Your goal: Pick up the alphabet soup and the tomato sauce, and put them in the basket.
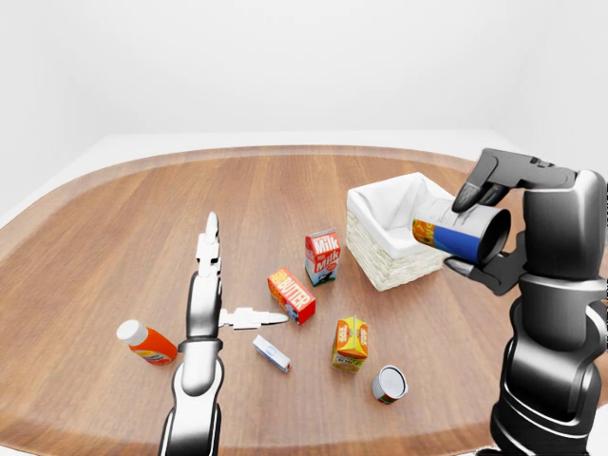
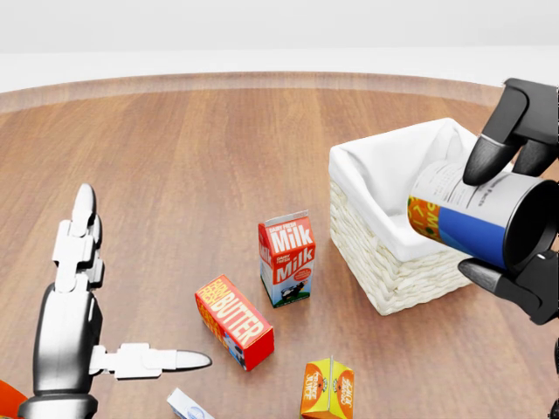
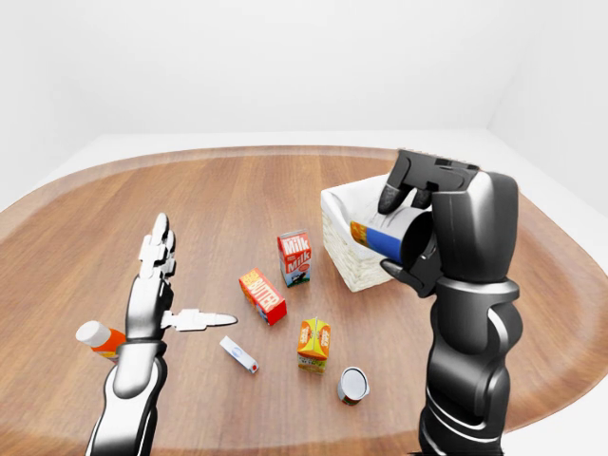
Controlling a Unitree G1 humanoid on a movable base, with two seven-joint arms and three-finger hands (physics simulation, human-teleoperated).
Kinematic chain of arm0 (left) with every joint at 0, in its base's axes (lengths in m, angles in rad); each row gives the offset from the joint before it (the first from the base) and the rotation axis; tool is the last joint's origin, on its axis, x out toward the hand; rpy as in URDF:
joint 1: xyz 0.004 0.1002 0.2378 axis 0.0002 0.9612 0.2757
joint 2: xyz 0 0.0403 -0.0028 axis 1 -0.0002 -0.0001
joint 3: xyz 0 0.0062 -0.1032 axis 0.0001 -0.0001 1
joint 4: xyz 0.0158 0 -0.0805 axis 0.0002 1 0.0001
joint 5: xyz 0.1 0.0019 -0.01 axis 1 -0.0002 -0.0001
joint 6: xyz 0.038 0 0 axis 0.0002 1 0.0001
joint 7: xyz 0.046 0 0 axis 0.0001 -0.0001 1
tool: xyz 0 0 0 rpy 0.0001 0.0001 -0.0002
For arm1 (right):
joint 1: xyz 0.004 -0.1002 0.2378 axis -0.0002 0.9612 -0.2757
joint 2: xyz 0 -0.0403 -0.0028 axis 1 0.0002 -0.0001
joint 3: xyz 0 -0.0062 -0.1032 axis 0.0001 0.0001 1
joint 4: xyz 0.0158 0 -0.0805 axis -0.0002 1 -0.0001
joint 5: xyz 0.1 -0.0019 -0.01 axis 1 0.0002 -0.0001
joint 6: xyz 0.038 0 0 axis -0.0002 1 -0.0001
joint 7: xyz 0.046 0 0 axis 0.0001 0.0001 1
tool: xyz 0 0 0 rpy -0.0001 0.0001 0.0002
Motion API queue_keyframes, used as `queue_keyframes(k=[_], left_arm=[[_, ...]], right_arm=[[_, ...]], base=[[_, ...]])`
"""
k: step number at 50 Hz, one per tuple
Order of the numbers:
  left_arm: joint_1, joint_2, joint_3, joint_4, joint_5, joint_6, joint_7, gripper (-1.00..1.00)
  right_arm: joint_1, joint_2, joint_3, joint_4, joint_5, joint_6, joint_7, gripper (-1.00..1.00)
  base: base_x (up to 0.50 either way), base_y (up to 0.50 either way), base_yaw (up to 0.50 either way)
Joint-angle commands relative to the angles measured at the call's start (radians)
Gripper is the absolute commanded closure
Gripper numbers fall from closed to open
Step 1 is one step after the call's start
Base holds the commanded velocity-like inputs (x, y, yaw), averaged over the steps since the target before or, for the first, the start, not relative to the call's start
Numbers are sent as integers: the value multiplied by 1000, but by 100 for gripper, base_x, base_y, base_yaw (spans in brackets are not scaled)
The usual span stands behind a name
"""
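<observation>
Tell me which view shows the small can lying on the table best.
The left-eye view: the can lies fully visible below the juice carton. The right-eye view shows it too, close beside the right arm. The head view cuts it off entirely.

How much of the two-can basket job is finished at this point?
Nothing is in the basket yet; what shows of its lining is bare. The right hand holds one can on its side beside the basket's rim. A second can stands on the table, untouched. The left hand is open.

Glossy wood table (image 2: 192, 157), woven basket (image 2: 384, 271), white cloth liner (image 2: 410, 175)
</observation>
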Motion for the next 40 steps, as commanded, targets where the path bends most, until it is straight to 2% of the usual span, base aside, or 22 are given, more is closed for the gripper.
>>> queue_keyframes(k=[1, 17, 28, 35, 40], left_arm=[[0, 3, -1, -10, 8, 0, -5, -100], [-3, 3, -2, -8, 8, 0, -7, -100], [-2, 3, -1, -8, 7, 0, -9, -100], [-1, 2, -1, -11, 6, 0, -7, -100], [-3, 2, 0, -7, 4, 0, -5, -100]], right_arm=[[-176, -64, 38, 93, -35, 57, -12, 100], [-349, -124, 69, 452, -32, 45, -136, 100], [-488, -143, 118, 789, -87, -54, -247, 100], [-569, -158, 134, 993, -87, -96, -315, 100], [-630, -169, 145, 1104, -96, -109, -346, 100]], base=[[0, 0, 0], [0, 0, 0], [0, 0, 0], [0, 0, 0], [0, 0, 0]])
